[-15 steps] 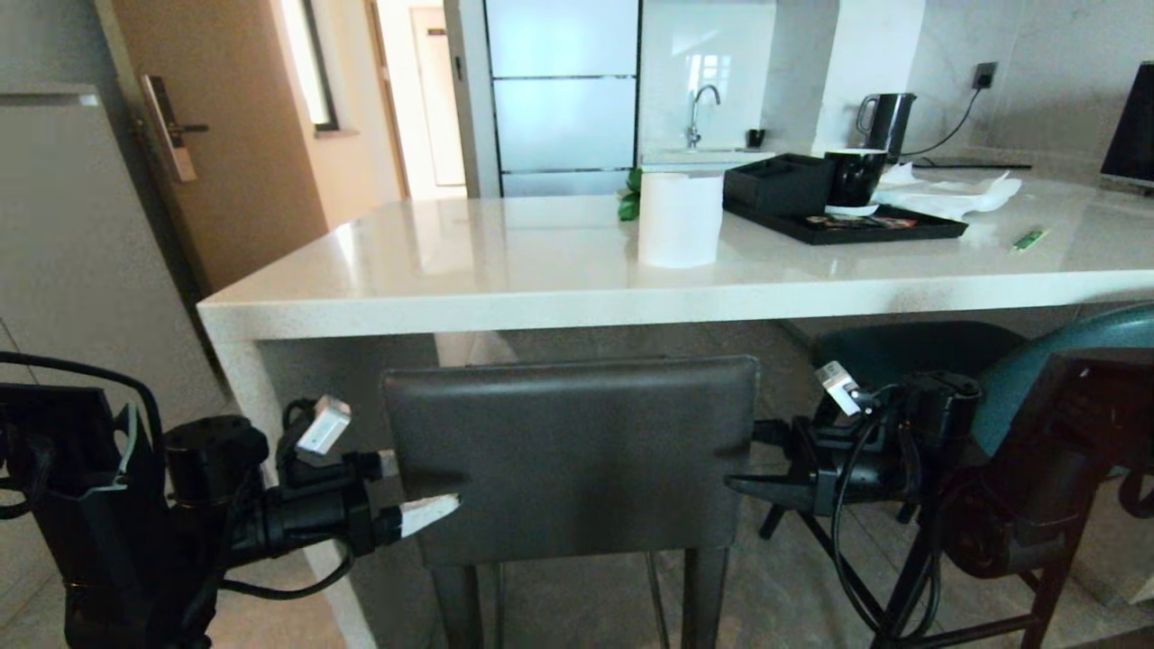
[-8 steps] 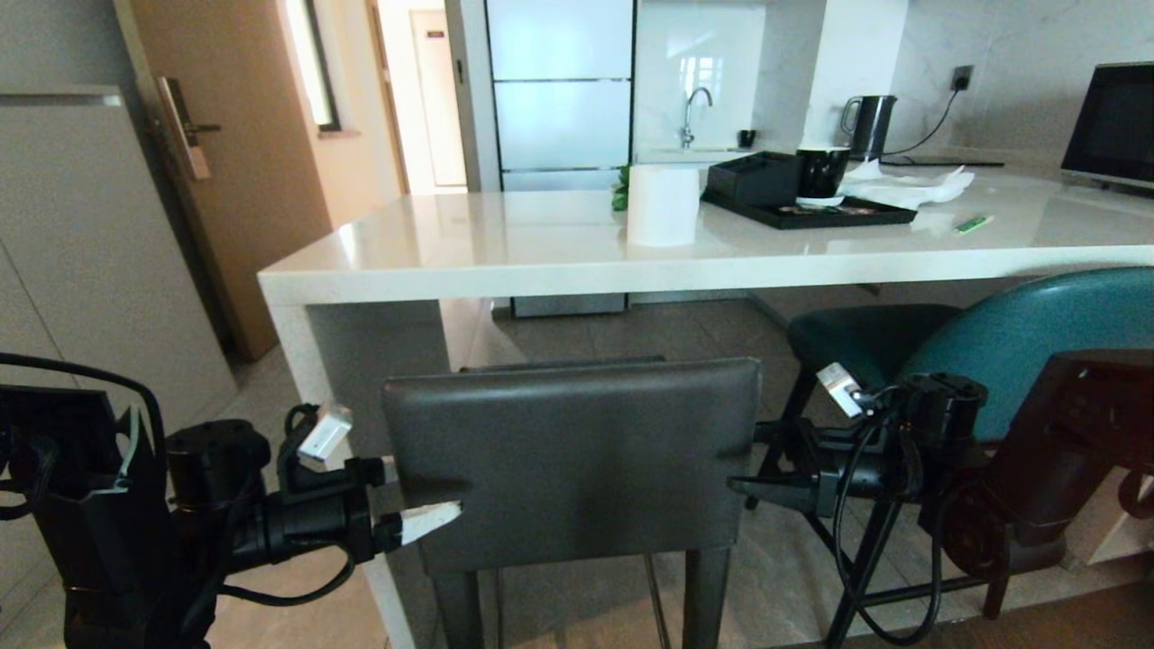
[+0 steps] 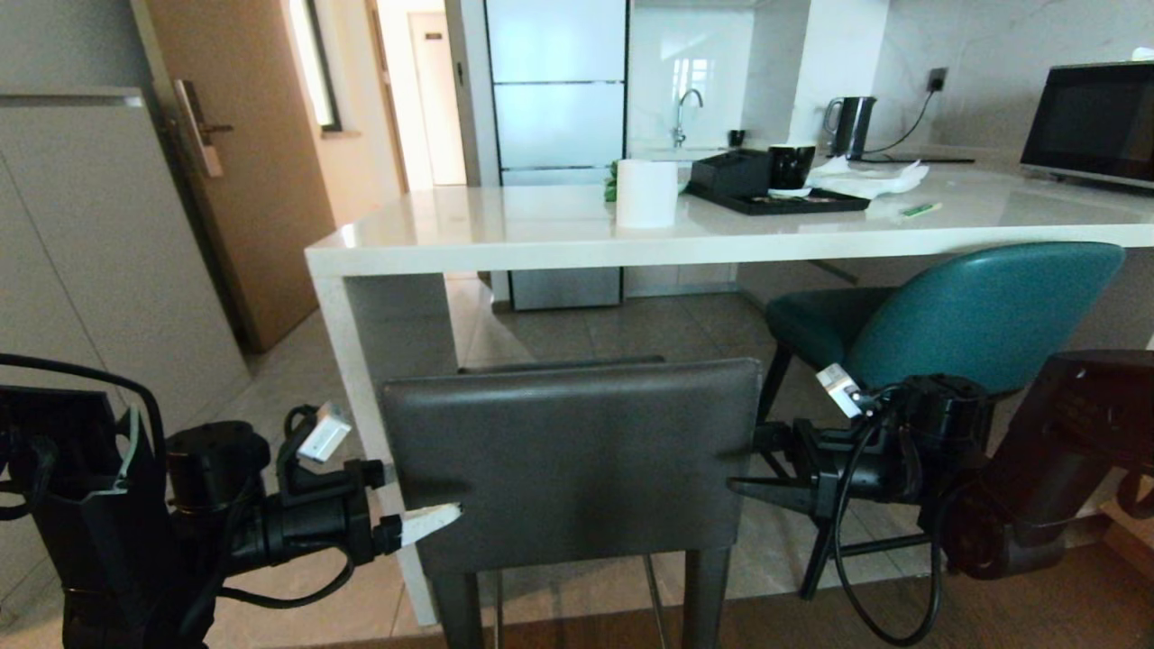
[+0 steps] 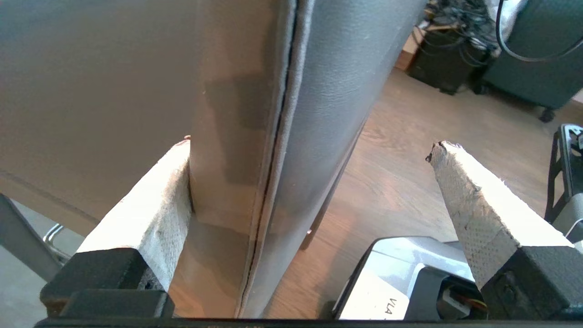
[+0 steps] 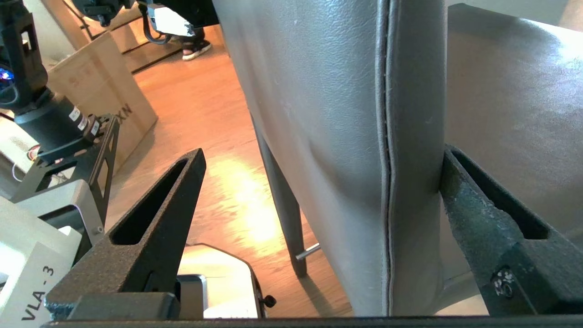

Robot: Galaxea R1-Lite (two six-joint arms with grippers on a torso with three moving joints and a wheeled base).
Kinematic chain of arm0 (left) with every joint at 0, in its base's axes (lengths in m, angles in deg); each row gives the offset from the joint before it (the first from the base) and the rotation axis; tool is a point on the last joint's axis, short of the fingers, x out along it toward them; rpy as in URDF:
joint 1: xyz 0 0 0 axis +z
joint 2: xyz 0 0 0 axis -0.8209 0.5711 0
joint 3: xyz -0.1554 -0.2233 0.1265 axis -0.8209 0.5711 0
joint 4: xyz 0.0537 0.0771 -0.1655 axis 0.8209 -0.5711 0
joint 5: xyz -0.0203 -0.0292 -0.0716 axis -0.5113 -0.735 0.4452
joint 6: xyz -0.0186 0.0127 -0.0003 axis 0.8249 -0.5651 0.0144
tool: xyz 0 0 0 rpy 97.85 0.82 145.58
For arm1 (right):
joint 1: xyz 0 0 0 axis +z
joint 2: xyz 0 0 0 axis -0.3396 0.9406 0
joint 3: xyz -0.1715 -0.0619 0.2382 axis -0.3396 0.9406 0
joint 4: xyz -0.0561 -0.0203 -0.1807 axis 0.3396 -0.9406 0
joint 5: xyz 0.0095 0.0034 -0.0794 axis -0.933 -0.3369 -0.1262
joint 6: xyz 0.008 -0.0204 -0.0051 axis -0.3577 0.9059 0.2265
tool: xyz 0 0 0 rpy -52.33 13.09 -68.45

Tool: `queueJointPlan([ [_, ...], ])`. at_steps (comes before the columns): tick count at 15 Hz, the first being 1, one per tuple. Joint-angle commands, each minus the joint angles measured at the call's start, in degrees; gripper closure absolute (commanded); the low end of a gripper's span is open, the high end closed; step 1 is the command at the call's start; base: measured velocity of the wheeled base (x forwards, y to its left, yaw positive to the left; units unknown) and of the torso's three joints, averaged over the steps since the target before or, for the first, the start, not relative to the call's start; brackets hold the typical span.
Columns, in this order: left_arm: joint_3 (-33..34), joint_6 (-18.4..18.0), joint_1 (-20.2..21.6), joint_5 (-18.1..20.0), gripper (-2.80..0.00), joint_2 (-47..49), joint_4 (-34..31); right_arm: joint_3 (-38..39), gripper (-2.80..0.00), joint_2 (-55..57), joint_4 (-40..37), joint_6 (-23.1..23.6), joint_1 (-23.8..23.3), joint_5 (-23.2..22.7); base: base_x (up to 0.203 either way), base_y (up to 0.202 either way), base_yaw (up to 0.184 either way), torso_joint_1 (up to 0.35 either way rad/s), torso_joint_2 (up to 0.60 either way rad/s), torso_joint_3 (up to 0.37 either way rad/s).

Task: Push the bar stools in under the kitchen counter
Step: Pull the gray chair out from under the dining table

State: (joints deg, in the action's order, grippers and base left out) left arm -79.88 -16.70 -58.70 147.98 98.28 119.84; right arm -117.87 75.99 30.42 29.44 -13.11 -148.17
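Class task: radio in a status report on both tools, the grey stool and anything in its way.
Left tool and right tool open, straddling grey stool's backrest edges. Stool short of counter, not tucked. Teal stool alongside; path ahead open.

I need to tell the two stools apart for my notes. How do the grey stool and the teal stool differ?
The grey stool has a flat, square-edged back; the teal stool has a curved, rounded one. The grey stool stands near the counter's end, the teal stool further right. Each open pincer, left and right, straddles a side edge of the grey stool's back; none is at the teal stool. Both face the counter.
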Motion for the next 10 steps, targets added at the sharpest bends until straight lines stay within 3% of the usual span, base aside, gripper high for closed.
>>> queueJointPlan([
  [1,0.0,0.0,0.0,0.3,-2.8,-0.1,0.5,0.0,-2.8,0.1,0.5,0.0,0.0,-0.4,-0.195,0.0,-0.001,0.005,0.0,0.0],
  [10,0.9,-1.4,-1.0,0.3,-2.8,-0.3,0.5,0.4,-2.8,0.1,2.1,-0.1,-0.1,-0.4,-0.19,0.0,-0.004,0.002,0.0,0.002],
])
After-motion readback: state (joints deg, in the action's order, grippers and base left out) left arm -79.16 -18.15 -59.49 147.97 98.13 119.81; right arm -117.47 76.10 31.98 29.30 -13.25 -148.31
